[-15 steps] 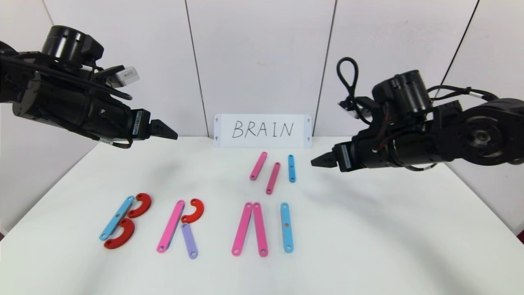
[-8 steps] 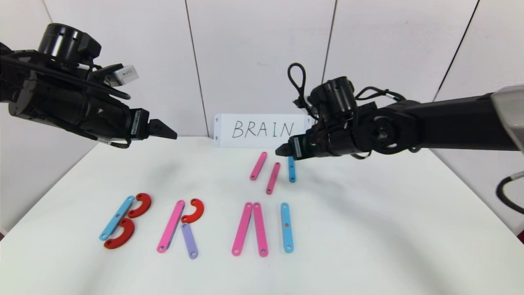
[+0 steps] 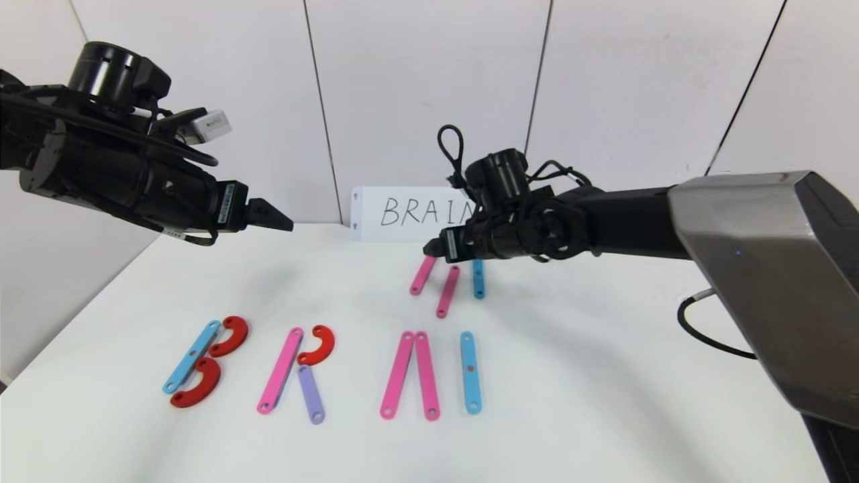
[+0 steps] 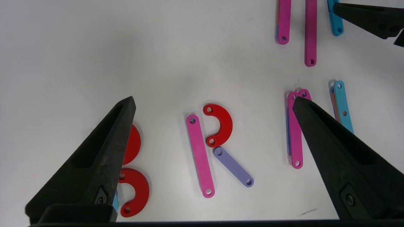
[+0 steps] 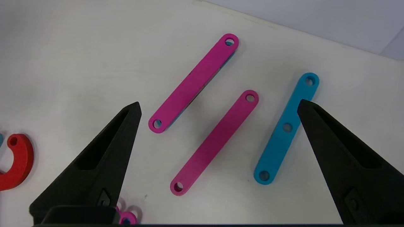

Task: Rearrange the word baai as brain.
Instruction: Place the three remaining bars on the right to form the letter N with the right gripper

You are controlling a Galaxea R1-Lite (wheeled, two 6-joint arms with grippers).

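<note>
The front row of flat pieces reads B, R, A, I. The B is a blue strip (image 3: 191,355) with two red curves (image 3: 229,335). The R is a pink strip (image 3: 280,370), a red curve (image 3: 317,345) and a purple strip (image 3: 311,394). Two pink strips (image 3: 397,374) lean together, and a blue strip (image 3: 470,372) stands beside them. Three spare strips lie behind: pink (image 5: 193,83), pink (image 5: 214,142), blue (image 5: 286,128). My right gripper (image 3: 433,248) hovers open over these spares (image 5: 218,102). My left gripper (image 3: 278,220) is open and empty, held high at the left (image 4: 213,99).
A white card handwritten BRAIN (image 3: 416,213) stands against the back wall, partly covered by my right arm. The white table's far right holds no pieces. The right arm stretches across the table's back right.
My right arm has reached in from the right, leftward, until its gripper is over the spare strips at the back. The left arm has barely moved. No piece has moved.
</note>
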